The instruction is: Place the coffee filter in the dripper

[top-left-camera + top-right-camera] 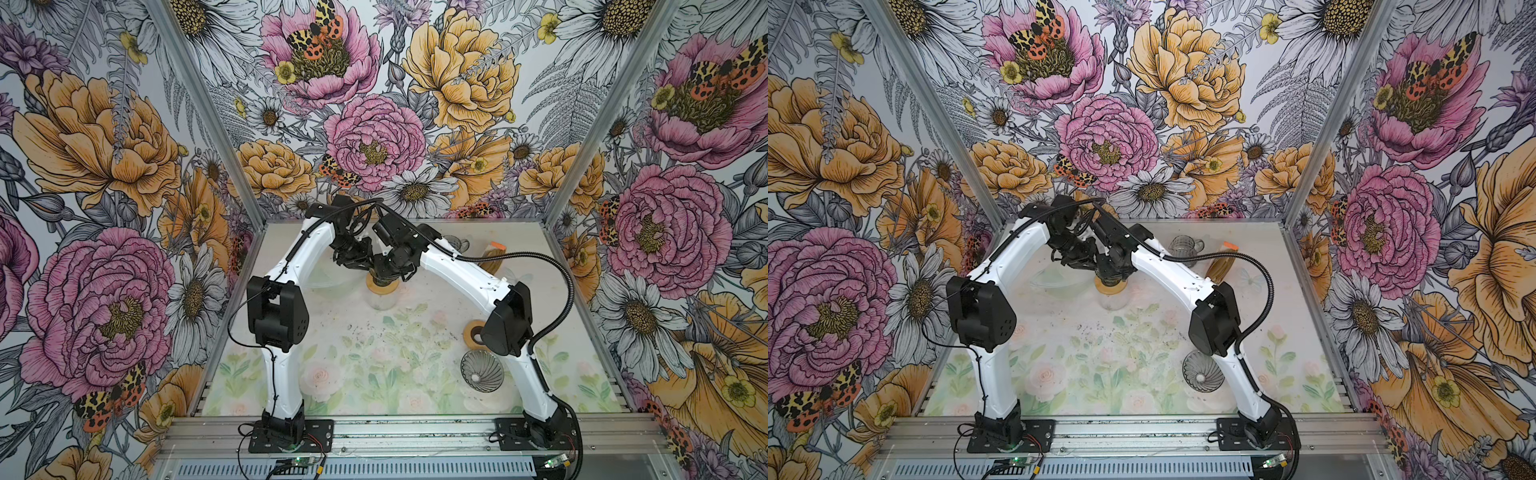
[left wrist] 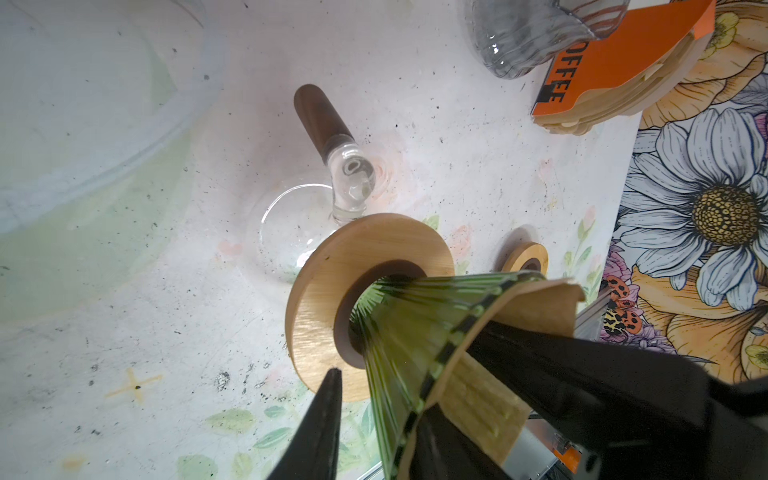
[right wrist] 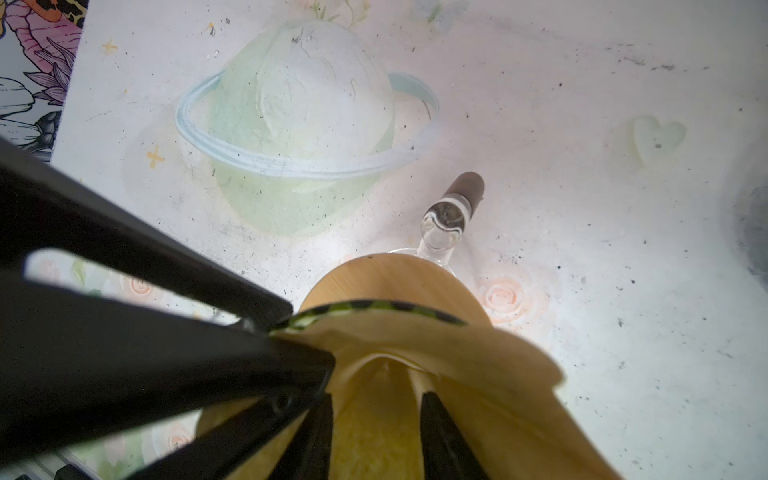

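Right claw [image 3: 378, 399] half spread inside the paper filter [image 3: 457, 353], filter sitting in green dripper [image 2: 407, 328], left claw [image 3: 309, 336] astride dripper rim, its grip cannot be told, dripper in wooden ring [image 2: 320, 282] on glass jug [image 2: 282, 232].

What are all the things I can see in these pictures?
table: one, pale flower print, under everything
carafe: one, clear glass with a dark handle, middle, towards the back
wooden ring: one, light wood, on top of the carafe
dripper: one, green glass, sitting in the wooden ring
paper filter: one, brown, inside the dripper
spare ring: one, light wood, right side
second dripper: one, grey glass, front right
ribbed glass vessel: one, grey, back
filter pack: one, orange label, back right
left gripper: one, black, straddling the dripper's rim
right gripper: one, black, fingers apart inside the paper filter
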Action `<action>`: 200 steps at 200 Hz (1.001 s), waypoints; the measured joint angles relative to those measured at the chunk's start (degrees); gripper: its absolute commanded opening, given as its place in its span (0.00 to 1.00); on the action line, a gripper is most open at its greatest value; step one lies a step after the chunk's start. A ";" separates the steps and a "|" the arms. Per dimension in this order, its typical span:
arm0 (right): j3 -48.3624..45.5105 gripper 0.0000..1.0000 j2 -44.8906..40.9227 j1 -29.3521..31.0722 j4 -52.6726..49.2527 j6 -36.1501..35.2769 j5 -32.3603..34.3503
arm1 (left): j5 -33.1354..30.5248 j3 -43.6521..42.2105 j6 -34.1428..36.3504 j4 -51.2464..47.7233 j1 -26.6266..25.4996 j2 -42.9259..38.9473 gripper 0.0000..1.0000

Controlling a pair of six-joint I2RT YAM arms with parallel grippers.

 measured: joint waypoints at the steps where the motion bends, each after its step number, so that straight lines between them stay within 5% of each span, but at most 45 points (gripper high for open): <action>1: 0.02 0.35 -0.02 0.00 -0.02 0.00 0.00 | -0.02 0.00 0.00 0.00 0.00 0.00 0.27; 96: 0.42 0.05 -5.22 -0.46 -1.44 -0.74 0.04 | -0.90 0.00 -0.02 0.00 0.00 0.00 0.27; 200: -7.74 0.29 -12.90 -5.05 -1.46 -1.05 0.87 | -0.90 0.00 -0.02 0.00 0.00 0.00 0.27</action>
